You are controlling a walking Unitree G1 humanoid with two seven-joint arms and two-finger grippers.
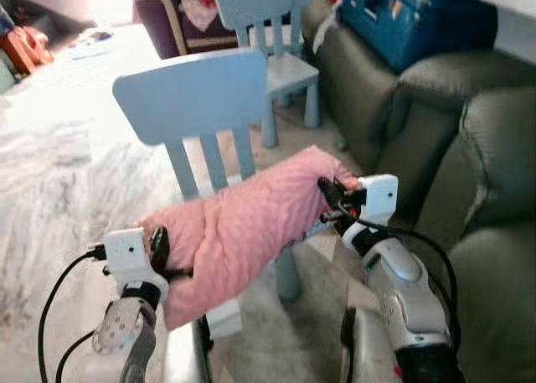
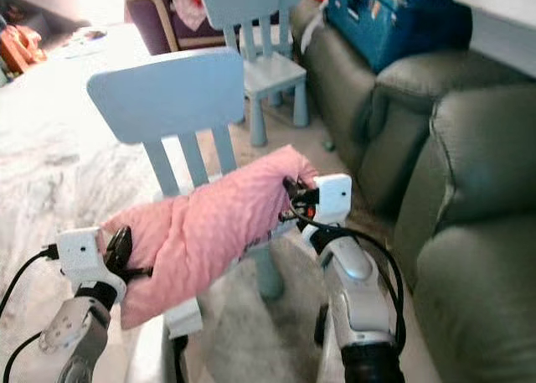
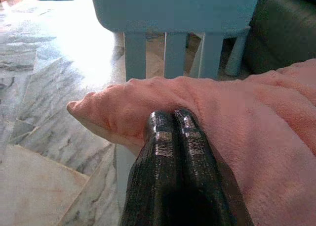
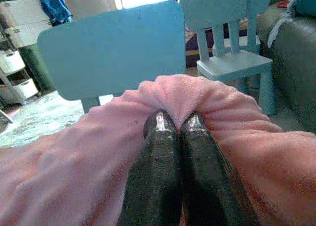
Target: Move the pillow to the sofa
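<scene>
A long pink pillow [image 1: 243, 228] hangs in the air between my two grippers, in front of a small light blue chair [image 1: 193, 94]. My left gripper [image 1: 159, 247] is shut on the pillow's near left end, its black fingers [image 3: 175, 142] pressed together over the fabric. My right gripper [image 1: 329, 192] is shut on the pillow's far right end, with fabric bunched around its fingertips [image 4: 175, 127]. The dark olive sofa [image 1: 452, 148] stands to the right, close beside my right arm.
A second light blue chair [image 1: 276, 31] stands farther back near the sofa. A blue case [image 1: 402, 18] lies on the sofa's far seat. A purple armchair [image 1: 172, 14] is at the back. Marble floor [image 1: 59, 165] stretches to the left.
</scene>
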